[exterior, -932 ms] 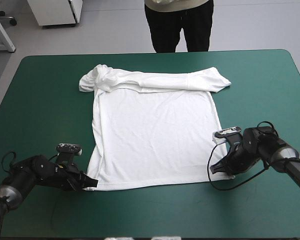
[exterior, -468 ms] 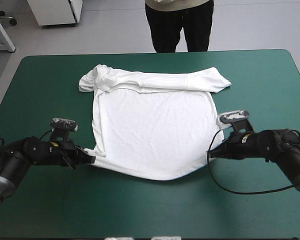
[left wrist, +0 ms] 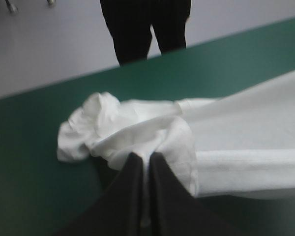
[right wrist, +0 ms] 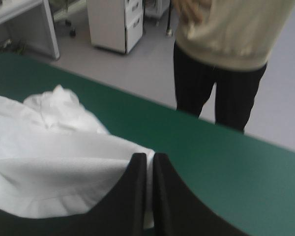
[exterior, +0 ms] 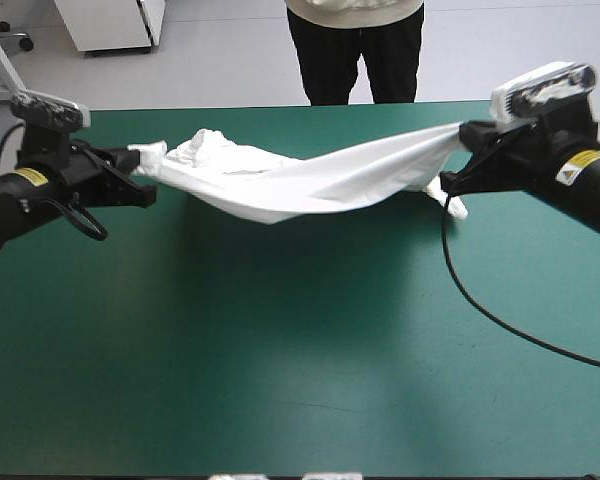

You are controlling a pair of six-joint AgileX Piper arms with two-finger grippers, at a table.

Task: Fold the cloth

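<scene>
1. Both arms have risen and swung toward the surface's (exterior: 300, 350) far edge since the earlier frames, carrying the T-shirt's (exterior: 300, 182) near corners up.
2. The left end effector (exterior: 143, 184) is pinched nearly closed on one bunched corner.
3. The right end effector (exterior: 463, 140) grips the opposite corner the same way, cloth between its black fingers.
4. The T-shirt sags between them above the teal-green cover, its crumpled far part resting by the far edge.
</scene>
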